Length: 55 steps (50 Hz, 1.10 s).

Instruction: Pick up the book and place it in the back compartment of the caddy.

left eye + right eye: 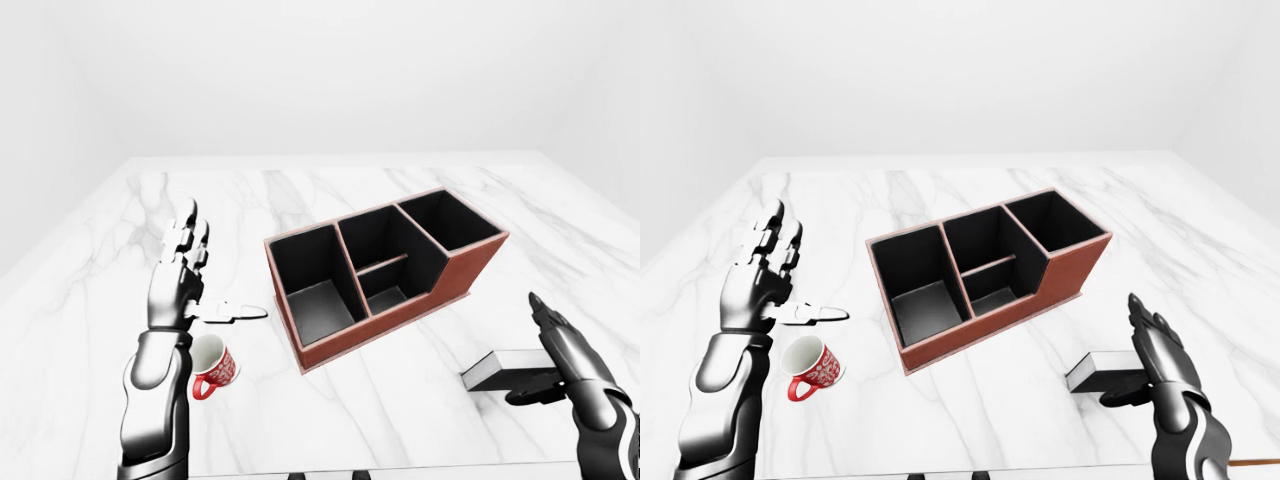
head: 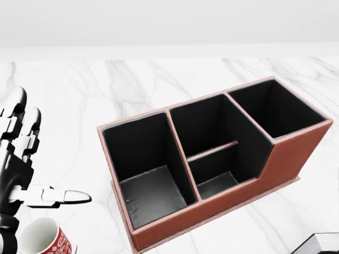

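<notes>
left-eye view shows a white marble table [image 1: 400,420] with a red-brown caddy [image 1: 385,270] standing near its middle, set at a slant so its long side runs from lower left to upper right. the caddy has black-lined compartments: a large one at the left end, a middle section split by a low divider into two smaller wells, and a taller one at the right end, toward the top of the view.

the book [image 1: 1102,368] stands on its edge on the table at the lower right, well apart from the caddy, dark-covered with pale page edges showing. the right hand [image 1: 1155,352] is just beside it, fingers extended and spread, a thumb reaching along the book's near edge; whether it touches the book i cannot tell. the fingers are not closed round it.

the left hand [image 1: 183,275] is raised above the table at the left, palm upright, fingers straight up and thumb pointing sideways toward the caddy, holding nothing. below it stands a red-and-white patterned mug [image 1: 214,366], upright, just beside the left forearm and apart from the caddy's left end.
</notes>
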Available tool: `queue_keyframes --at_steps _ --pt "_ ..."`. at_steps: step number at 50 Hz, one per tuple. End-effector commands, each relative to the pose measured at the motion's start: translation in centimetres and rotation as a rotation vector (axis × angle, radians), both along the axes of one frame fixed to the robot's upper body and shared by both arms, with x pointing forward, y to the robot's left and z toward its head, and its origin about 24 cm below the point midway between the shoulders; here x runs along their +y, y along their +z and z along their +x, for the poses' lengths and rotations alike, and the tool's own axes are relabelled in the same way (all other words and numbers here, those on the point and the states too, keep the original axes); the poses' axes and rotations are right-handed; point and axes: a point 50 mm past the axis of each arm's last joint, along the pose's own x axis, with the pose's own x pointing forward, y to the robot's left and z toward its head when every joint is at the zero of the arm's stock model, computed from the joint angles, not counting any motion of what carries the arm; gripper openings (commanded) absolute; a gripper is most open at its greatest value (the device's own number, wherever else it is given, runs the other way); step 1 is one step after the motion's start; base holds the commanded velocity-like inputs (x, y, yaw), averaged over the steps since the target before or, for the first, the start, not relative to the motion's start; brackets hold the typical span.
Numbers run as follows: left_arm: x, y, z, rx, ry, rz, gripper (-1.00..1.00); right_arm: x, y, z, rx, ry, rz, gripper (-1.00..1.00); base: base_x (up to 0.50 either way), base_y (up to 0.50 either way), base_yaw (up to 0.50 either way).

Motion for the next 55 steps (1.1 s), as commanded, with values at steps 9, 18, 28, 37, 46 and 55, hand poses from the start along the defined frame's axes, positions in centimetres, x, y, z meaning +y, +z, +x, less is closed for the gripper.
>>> queue_keyframes --at_steps 9,18,28,37,46,55 --pt "0.0 0.0 0.0 0.001 -0.002 0.001 0.98 -0.4 -1.5 0.6 0.022 -0.006 0.008 1.00 0.00 0.00 0.00" --pt "-0.1 -0.1 -0.1 0.005 -0.003 0.001 0.98 -0.6 -2.4 1.0 0.028 -0.007 0.010 1.00 0.00 0.00 0.00" --pt "-0.1 0.0 -0.1 -0.002 -0.003 0.003 0.98 -0.1 -3.2 0.8 0.056 0.027 0.012 0.41 0.00 0.00 0.00" --pt "-0.1 0.0 -0.1 -0.001 -0.003 0.002 0.98 0.3 -2.0 0.0 0.050 0.024 0.014 -1.00 0.00 0.00 0.00" --pt "0.0 0.0 0.0 0.001 -0.001 0.000 0.98 0.6 -1.0 0.6 0.012 0.020 0.011 -1.00 0.00 0.00 0.00" --pt "0.0 0.0 -0.1 0.000 -0.001 0.000 0.98 1.2 0.3 1.1 -0.040 0.025 0.006 -1.00 0.00 0.00 0.00"
